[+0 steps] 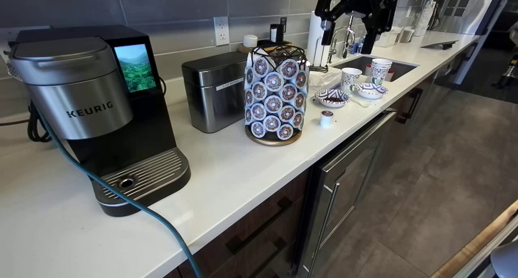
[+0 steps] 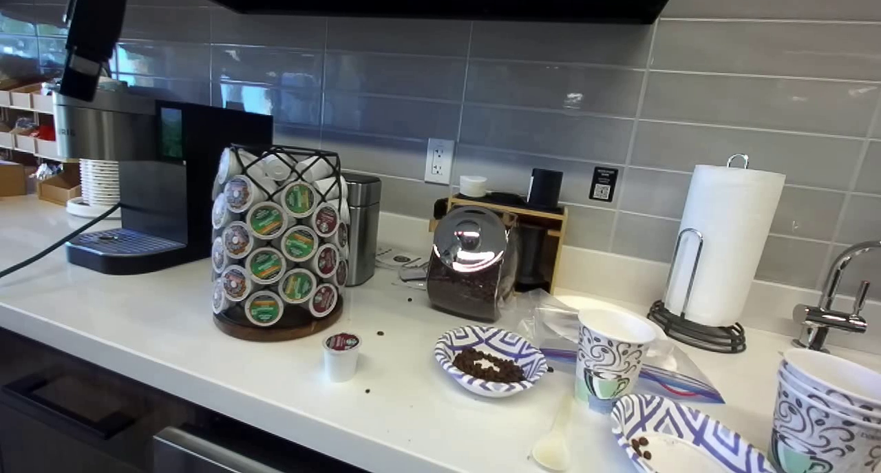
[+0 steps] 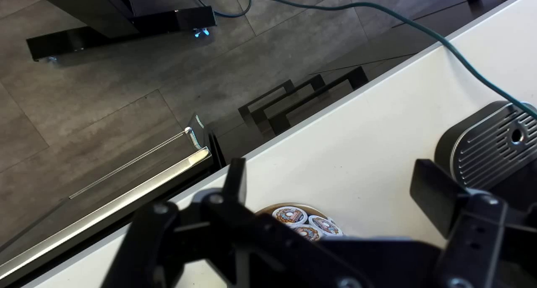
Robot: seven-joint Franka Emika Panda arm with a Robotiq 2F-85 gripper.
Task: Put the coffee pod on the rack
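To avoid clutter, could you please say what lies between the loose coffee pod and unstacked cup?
A paper bowl of coffee beans, in both exterior views.

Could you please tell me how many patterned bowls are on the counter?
2: one bowl, holding dark beans, is nearer the rack; another bowl is beside the stacked cups. Both show in both exterior views. Any nested underneath would be hidden.

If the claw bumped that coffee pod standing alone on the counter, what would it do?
The pod stands upright and seems to narrow toward its base, so it may tip. Its round sides suggest it could then roll. Tiny beside the rack, it's probably light.
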